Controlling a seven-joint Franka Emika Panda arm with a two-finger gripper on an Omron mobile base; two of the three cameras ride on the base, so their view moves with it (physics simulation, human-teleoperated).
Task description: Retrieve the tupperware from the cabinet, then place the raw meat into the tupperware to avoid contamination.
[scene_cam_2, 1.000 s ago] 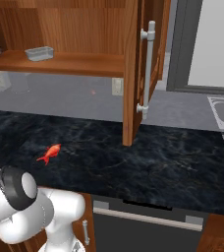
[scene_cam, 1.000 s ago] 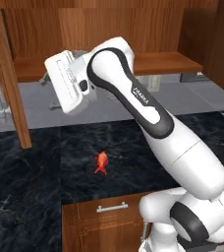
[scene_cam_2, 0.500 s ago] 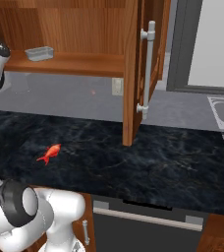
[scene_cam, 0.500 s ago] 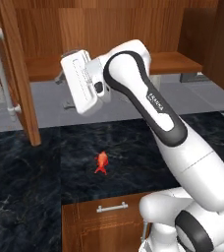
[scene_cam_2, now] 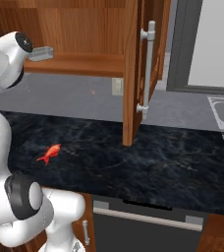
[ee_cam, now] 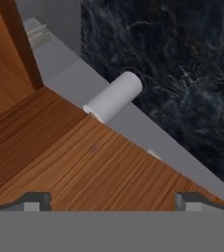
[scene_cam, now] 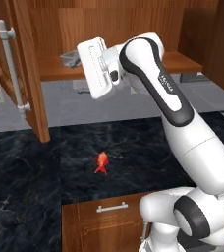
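The tupperware (scene_cam_2: 42,53) sits on the cabinet (scene_cam: 30,69) shelf, so I'm reaching up there, my claw (ee_cam: 109,199) spread and empty.

Wooden cabinet (scene_cam: 119,29), glossy marbled counter (scene_cam: 30,177)

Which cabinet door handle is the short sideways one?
The low wooden front's handle, below the counter: short and horizontal. The cabinet's door handles are long vertical bars.

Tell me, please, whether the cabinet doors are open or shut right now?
Open: both doors of the cabinet are swung outward, exposing the wooden shelf where the tupperware sits.
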